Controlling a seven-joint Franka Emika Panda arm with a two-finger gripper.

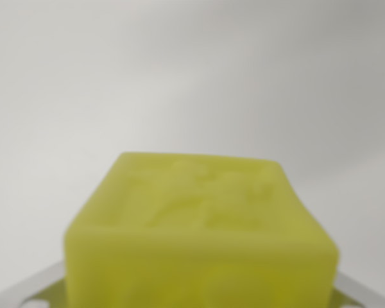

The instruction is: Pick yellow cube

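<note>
From my remote station: grey metal hand (199,296) parts flanked the yellow cube (202,231) at the wrist view's lower left and right, the cube filling the bottom centre, directly between them against a blank pale backdrop. Whether the hand gripped it, I could not tell.

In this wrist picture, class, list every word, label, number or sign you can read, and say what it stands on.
No readable text anywhere.
The yellow cube has a raised embossed shape on its top face, too blurred to tell whether it is a figure or letters.
The pale surface behind it carries no marks.
</note>
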